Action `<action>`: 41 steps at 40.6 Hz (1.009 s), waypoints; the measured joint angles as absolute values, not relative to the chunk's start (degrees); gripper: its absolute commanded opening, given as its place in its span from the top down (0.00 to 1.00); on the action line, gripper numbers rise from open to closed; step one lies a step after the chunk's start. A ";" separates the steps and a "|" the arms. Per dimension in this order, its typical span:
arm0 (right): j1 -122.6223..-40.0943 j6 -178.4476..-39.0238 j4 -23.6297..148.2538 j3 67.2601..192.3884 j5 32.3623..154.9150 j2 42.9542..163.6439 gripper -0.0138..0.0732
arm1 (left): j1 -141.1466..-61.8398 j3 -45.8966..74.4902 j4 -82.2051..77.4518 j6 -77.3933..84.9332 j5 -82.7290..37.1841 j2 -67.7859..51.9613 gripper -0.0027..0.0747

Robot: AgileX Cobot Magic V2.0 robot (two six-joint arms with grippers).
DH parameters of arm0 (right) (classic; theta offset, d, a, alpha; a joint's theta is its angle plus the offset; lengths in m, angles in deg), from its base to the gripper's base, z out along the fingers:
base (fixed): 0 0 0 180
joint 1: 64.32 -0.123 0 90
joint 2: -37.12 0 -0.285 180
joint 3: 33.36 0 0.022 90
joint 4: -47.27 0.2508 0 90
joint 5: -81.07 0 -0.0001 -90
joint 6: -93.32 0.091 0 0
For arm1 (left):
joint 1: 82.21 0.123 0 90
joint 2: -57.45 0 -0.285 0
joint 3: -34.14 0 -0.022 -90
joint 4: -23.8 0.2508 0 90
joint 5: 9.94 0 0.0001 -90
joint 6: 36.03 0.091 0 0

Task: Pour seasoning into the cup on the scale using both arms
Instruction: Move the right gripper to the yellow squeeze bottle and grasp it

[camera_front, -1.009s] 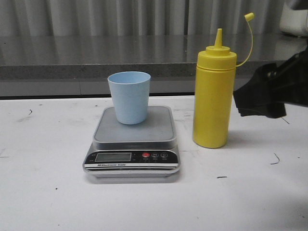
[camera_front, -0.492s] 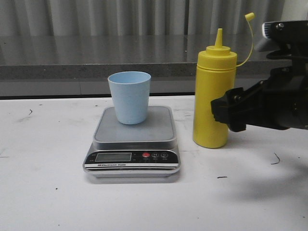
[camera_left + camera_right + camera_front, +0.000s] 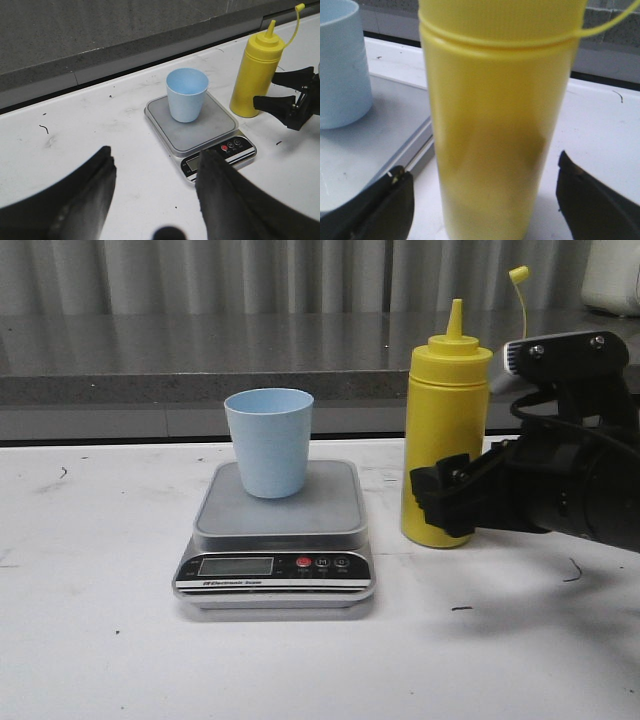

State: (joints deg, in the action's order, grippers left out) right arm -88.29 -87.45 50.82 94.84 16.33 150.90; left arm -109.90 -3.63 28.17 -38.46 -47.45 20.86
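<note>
You have bare white table point(image 3: 90, 640) on all sides of the scale point(image 3: 275, 540), which carries the pale blue cup point(image 3: 268, 442) upright near the back of its platform, mouth up. The yellow seasoning bottle point(image 3: 445, 430) stands upright just beside the scale's right edge, long axis vertical, nozzle up, tethered cap hanging off high to its right. Your right gripper point(image 3: 440, 500) is spread around the bottle's lower body, fingers point(image 3: 395, 200) apart from its sides; your left gripper point(image 3: 155, 195) hangs spread, well short of the scale.
</note>
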 measured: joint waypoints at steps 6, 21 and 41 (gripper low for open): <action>-88.29 -87.45 50.82 97.47 16.21 150.99 0.15 | -109.90 -3.63 28.17 -38.46 -47.45 20.86 0.49; -88.29 -87.45 52.46 102.59 16.21 152.07 0.15 | -109.90 -3.63 28.17 -38.46 -47.45 20.86 0.49; -88.29 -87.35 53.95 105.11 16.47 156.93 0.28 | -109.90 -3.63 28.17 -38.46 -47.45 20.86 0.49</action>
